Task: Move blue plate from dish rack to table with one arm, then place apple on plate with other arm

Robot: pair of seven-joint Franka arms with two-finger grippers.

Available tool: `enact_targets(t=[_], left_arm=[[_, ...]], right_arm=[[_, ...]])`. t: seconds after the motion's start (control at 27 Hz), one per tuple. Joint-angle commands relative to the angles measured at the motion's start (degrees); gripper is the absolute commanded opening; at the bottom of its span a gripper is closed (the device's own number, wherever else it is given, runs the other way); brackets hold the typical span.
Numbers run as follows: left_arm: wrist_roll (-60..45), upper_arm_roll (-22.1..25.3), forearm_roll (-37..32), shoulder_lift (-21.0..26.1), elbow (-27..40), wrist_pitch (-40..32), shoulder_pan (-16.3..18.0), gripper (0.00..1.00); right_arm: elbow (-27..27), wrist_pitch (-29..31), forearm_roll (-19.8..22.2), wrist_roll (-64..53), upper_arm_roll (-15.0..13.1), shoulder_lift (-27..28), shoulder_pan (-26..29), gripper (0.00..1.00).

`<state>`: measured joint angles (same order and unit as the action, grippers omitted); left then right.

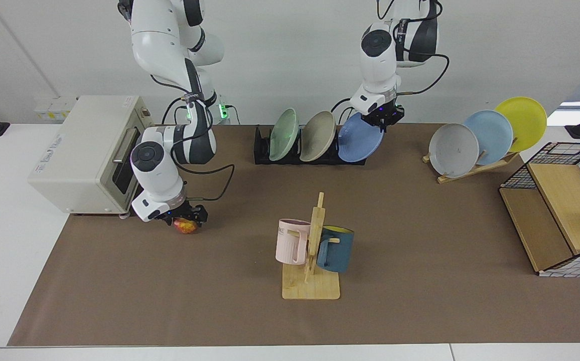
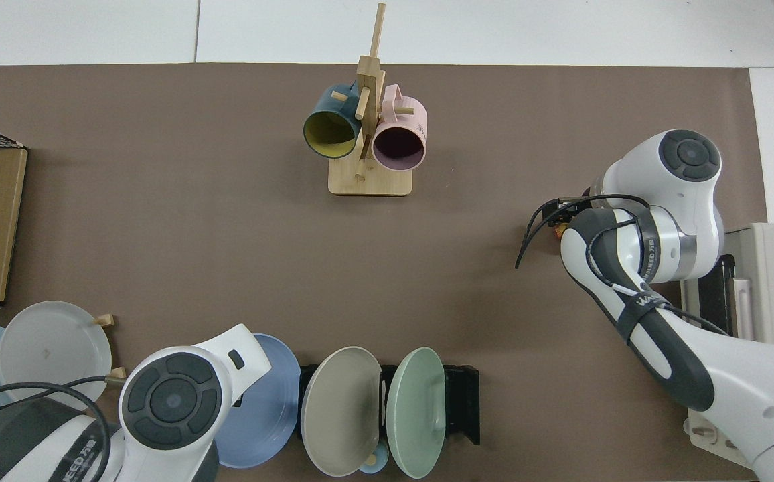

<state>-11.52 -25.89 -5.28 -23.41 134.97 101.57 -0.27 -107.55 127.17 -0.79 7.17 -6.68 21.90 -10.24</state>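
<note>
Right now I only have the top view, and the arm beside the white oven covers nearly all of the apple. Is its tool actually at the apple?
Observer: Yes. In the facing view the right tool is down over the apple, low above the table. I cannot tell whether the apple is lifted.
Operator: The other arm's wrist hides its tool from above. Where is it?
Observer: The left tool is at the upper rim of the blue plate.
Operator: Is that plate out of the dish rack?
Observer: No. Its lower edge sits at the end of the dish rack, and it leans like the two plates beside it.
</note>
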Motion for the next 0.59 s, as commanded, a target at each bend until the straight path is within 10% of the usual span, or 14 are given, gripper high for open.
enact_targets(t=[0.0, 0.33, 0.56], left_arm=[[-0.09, 0.13, -1.83, 3.36, -8.13, -5.06, 1.14, 0.0], [2.03, 5.4, -2.28, 13.46, -25.36, -7.96, 6.42, 0.0], [-3.59, 7.34, 0.62, 16.9, -27.84, -4.46, 6.51, 0.0]], right_arm=[[-2.4, 1.86, -0.62, -3.29, -0.18, -0.63, -0.04, 1.0], [-3.45, 4.14, -0.62, -4.0, -0.09, -0.11, 0.05, 0.98], [-3.37, 4.14, -0.62, -4.09, -0.09, -0.11, -0.04, 0.35]])
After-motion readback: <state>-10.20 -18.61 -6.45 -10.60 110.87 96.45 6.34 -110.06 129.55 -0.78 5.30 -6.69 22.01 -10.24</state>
